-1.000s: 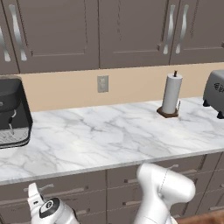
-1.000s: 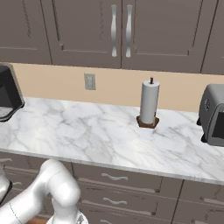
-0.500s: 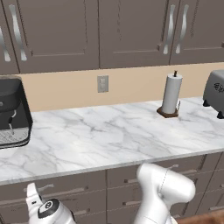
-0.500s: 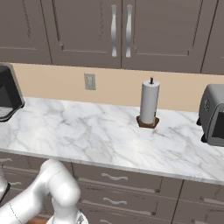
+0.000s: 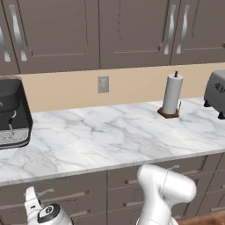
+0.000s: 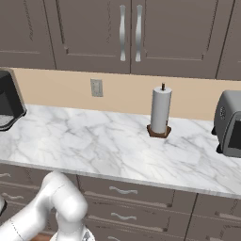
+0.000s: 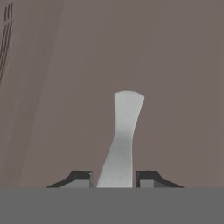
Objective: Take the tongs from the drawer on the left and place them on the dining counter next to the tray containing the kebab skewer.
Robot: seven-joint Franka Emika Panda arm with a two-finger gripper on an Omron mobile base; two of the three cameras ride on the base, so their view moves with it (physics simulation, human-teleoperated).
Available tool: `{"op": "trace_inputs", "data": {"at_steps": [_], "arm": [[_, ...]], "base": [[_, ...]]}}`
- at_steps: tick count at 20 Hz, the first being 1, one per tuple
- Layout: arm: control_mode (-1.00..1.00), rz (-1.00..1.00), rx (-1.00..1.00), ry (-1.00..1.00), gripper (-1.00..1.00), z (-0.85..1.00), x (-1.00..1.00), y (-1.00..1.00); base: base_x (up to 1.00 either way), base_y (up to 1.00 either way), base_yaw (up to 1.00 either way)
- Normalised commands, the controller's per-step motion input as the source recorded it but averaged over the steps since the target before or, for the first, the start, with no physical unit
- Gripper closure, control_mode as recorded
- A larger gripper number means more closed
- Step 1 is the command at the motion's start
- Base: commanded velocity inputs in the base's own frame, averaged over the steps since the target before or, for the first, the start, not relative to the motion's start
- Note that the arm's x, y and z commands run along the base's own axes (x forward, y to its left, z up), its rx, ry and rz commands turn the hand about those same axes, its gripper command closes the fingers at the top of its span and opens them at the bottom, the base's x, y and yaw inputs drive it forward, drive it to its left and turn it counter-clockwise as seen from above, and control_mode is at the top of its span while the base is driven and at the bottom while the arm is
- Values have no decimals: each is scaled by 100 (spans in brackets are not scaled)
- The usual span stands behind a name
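In the hand view my gripper point(image 7: 114, 178) is shut on the silver bar handle point(image 7: 124, 131) of the drawer. The handle's wavy bar runs up between the two dark fingertips point(image 7: 81, 177). The drawer's grey-brown front point(image 7: 175, 87) lies flat behind the handle and looks slightly open. The tongs are hidden. The dining counter, the tray and the kebab skewer are out of view. In the left base view the arm bends down below the worktop edge, and its wrist point(image 5: 48, 214) is at the bottom left in front of the lower drawers.
The long marble worktop point(image 5: 110, 136) carries a black coffee machine point(image 5: 11, 112) at the left, a paper towel holder point(image 5: 171, 94) and a grey toaster point(image 6: 230, 123) at the right. Grey-brown wall cabinets point(image 6: 132, 33) hang above. Rows of drawer fronts point(image 6: 127, 193) run under the worktop.
The jaws have closed onto the drawer handle. Both base views look almost the same as before; the arm has shifted slightly and the worktop items have not shifted.
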Motion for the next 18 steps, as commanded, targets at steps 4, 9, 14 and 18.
{"op": "trace_inputs", "data": {"at_steps": [4,9,14,18], "arm": [[-100,-1,7,0,100,-31,-100,0],[-100,-3,9,0,100,-25,-100,0],[-100,-6,12,0,100,-16,-100,0],[-100,-7,11,0,100,-16,-100,0]], "base": [[0,0,0],[0,0,0],[0,0,0],[0,0,0]]}}
